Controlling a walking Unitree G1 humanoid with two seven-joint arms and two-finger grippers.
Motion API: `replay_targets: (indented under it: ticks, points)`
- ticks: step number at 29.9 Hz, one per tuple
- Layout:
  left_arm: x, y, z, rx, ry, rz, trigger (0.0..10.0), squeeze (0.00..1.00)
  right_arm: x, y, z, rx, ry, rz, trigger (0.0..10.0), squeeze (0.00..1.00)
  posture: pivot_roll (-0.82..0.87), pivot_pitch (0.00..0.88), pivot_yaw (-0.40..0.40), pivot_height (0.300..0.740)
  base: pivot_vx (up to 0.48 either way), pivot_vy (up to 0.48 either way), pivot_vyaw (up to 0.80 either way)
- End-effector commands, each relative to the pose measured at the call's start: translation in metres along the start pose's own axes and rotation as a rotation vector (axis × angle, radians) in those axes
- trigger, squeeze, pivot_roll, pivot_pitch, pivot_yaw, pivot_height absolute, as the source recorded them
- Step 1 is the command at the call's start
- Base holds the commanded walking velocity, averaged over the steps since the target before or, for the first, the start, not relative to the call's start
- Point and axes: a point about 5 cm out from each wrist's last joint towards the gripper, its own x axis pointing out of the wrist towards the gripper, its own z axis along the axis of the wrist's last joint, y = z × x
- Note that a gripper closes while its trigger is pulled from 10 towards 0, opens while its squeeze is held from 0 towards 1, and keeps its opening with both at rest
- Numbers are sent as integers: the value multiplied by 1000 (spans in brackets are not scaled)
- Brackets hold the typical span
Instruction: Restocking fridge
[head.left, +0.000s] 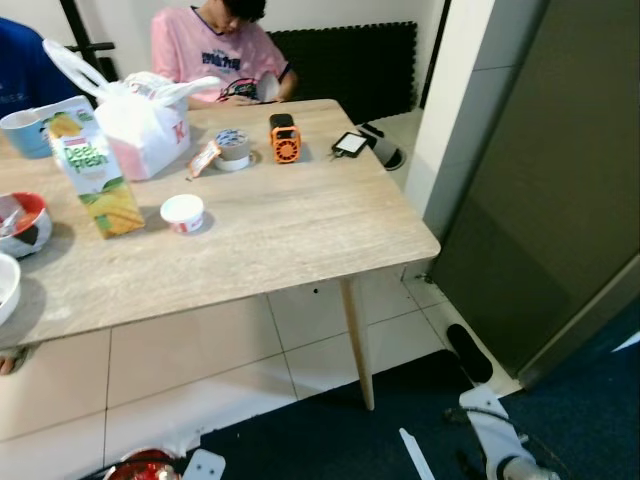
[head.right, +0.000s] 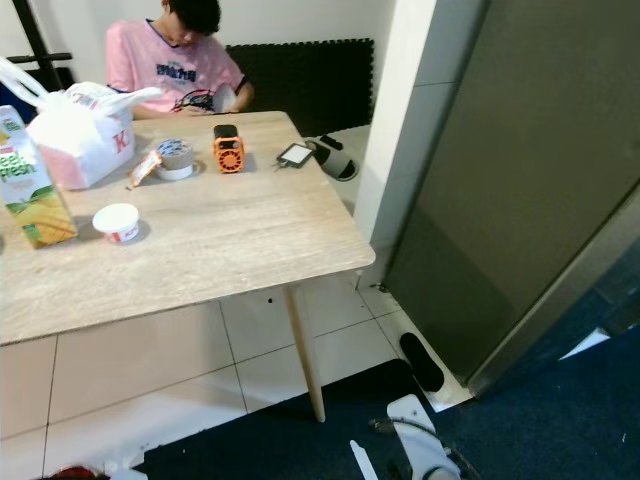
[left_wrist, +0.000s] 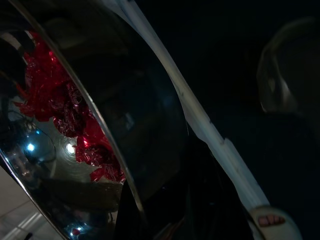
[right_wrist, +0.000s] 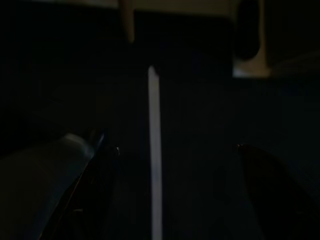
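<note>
The tall grey fridge (head.left: 540, 200) stands shut to the right of the wooden table (head.left: 300, 230). On the table are an orange juice carton (head.left: 92, 165) and a small white yogurt cup (head.left: 183, 212). Low at the left, by my left arm (head.left: 205, 466), is a shiny metal bowl (left_wrist: 75, 150) with crumpled red wrapping (head.left: 145, 466) in it. The left wrist view is dark and pressed close to this bowl. My right arm (head.left: 500, 440) hangs low over the dark blue mat. Its gripper (right_wrist: 170, 150) is open, with nothing between the fingers.
A white plastic bag (head.left: 145, 120), a tape roll (head.left: 233, 150), an orange device (head.left: 285, 138) and a phone (head.left: 350, 143) lie on the table. A person in pink (head.left: 215, 50) sits behind it. Bowls (head.left: 22, 222) stand at its left edge. A black slipper (head.left: 468, 352) lies by the fridge.
</note>
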Motion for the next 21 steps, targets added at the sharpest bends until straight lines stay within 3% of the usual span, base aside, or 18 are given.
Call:
replay_targets:
  ticks: [1,7,10,21]
  points:
    - [0,-1,1,-5,3,-5,10000,0,0,-3,6,5,-20,-9,10000,0,-50,0,-30,740,0,-439,0]
    - [1,-8,26,-5,-60,-21,10000,0,0,-9,9,28,-40,-26,10000,0,-63,0,-2,740,0,-461,0]
    - [2,-10,37,-6,-88,-28,10000,0,-1,-6,-3,40,-5,-28,10000,0,-61,0,-6,740,0,-461,0]
    - [2,0,29,-14,-66,-8,10000,0,1,9,0,46,-14,9,10000,0,-35,0,9,740,0,-462,0]
